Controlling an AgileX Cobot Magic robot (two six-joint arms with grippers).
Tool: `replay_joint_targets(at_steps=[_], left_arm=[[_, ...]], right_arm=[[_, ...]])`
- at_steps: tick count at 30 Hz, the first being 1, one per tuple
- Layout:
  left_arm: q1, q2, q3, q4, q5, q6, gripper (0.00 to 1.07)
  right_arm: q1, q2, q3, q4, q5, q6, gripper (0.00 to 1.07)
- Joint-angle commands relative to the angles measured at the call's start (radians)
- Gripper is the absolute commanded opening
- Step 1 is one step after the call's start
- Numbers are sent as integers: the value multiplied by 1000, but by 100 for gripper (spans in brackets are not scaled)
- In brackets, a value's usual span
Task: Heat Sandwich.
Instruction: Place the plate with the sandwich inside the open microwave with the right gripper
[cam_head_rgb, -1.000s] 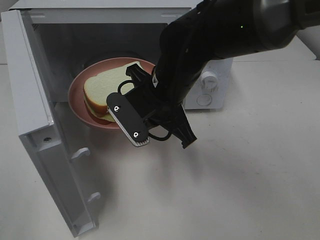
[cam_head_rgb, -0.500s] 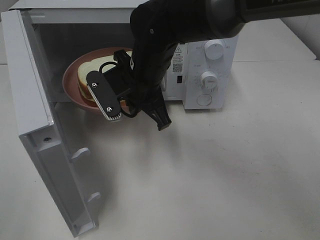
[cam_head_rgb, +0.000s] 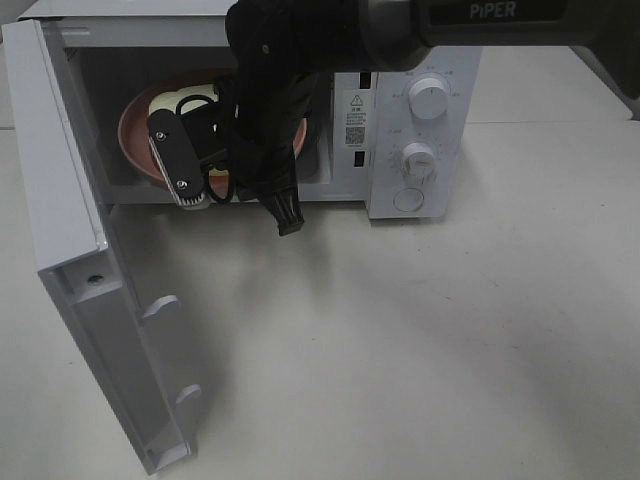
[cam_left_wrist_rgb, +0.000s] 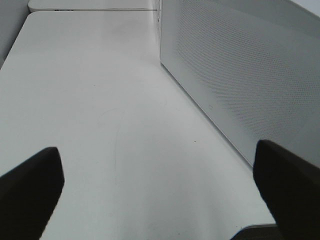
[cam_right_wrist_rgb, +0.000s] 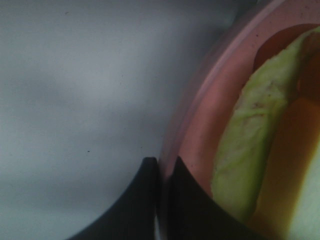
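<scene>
Right jaws pinching plate (cam_right_wrist_rgb: 197, 120) rim, sandwich (cam_right_wrist_rgb: 247, 150) aboard; left jaws spread wide.

Left wrist cam check: my left gripper (cam_left_wrist_rgb: 160, 202) is spread wide. I only get the two dark fingers (cam_left_wrist_rgb: 30, 197) poking in at the near corners of the frame, with plain white table (cam_left_wrist_rgb: 100, 75) showing between them. There's a faint curved scuff mark (cam_left_wrist_rgb: 117, 135) on the tabletop around mid-frame. A big white panel (cam_left_wrist_rgb: 240, 65) covered in tiny dots fills the other side of the frame, standing on the table and running away from the camera. At the far edge of the frame I can see a seam (cam_left_wrist_rgb: 90, 11) across the surface.
</scene>
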Motion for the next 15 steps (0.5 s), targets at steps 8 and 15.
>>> replay_joint_targets(at_steps=[8, 15], left_arm=[[3, -20, 0, -6, -9, 0, 98], [3, -20, 0, -6, -9, 0, 98]], right_arm=[[-24, 67, -138, -10, 9, 47, 3], [-53, 110, -199, -5, 9, 47, 3]])
